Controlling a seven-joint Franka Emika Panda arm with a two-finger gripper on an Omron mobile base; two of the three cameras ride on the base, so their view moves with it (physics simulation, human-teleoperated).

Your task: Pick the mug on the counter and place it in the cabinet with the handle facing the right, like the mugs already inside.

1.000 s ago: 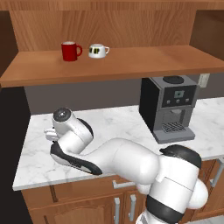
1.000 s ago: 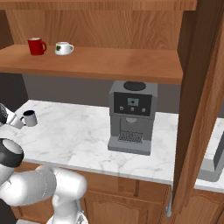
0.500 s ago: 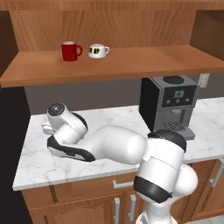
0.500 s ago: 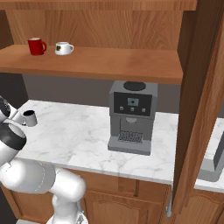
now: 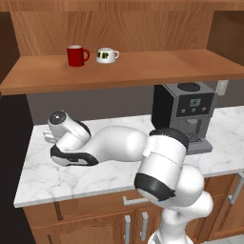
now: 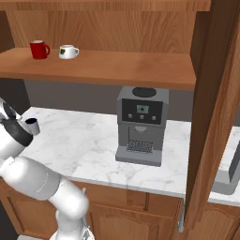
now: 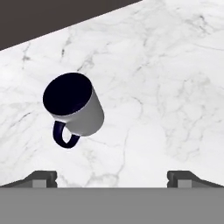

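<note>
You see the grey mug [image 7: 74, 105] standing upright on the white marble counter [image 7: 166, 78], near its left end, close to the dark back wall. In the hand view its dark navy inside faces the camera and its dark loop handle [image 7: 64, 135] points toward the lower edge of the picture. The gripper [image 7: 111, 177] hangs above the counter with its jaws spread wide; the two dark fingertips [image 7: 41, 177] stand far apart at the bottom of the hand view and nothing is between them. The mug is ahead of the fingertips, nearer to the one on the left of that view, and it does not touch either of them. In the right base view the mug [image 6: 32, 125] shows just beside the robot's wrist. Above the counter, the brown wooden cabinet [image 5: 143, 66] holds a red mug [image 5: 76, 55] and a squat white cup [image 5: 106, 55] side by side, both with the handle to the right. A grey coffee machine [image 6: 140, 124] stands on the counter, well apart from the grey mug.
</note>
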